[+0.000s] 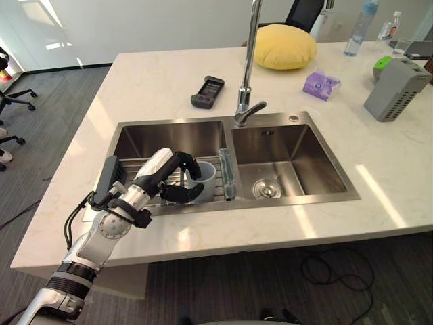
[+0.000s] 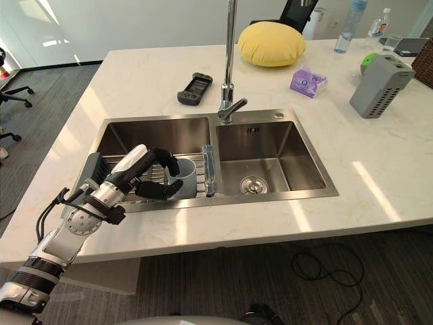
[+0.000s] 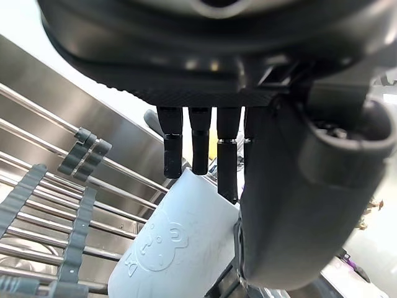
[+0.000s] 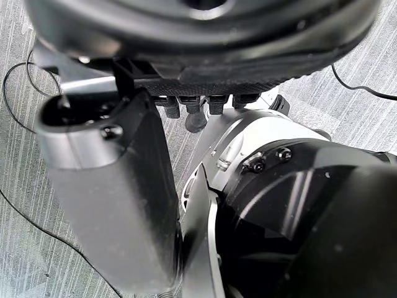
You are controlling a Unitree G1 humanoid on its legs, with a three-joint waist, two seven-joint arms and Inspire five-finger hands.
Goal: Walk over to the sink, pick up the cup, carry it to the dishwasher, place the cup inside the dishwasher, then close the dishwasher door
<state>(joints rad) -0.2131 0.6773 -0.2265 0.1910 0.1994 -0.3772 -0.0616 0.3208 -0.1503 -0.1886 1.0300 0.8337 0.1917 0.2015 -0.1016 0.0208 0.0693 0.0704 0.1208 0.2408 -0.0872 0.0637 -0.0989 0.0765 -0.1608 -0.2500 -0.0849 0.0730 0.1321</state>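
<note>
L hand (image 1: 162, 172): not yet gripping cup (image 1: 206, 173), fingers (image 3: 200, 143) nearly straight at the rim, thumb on the near side wall. Cup pos.: upright, light blue, on wire rack (image 3: 80, 223) in L basin of sink (image 1: 162, 139), next to the divider. R hand (image 4: 198, 31): in wrist view above floor; finger state can't be told.

Cup (image 1: 207, 173) partly hidden behind left hand (image 1: 162, 172); tap (image 1: 248, 54) top cut off.

One cup (image 1: 206, 175), two sink basins (image 1: 169, 139) (image 1: 301, 159), one tap (image 1: 250, 61), one cushion (image 1: 284, 46), two bottles (image 1: 358, 27) (image 1: 390, 26).
</note>
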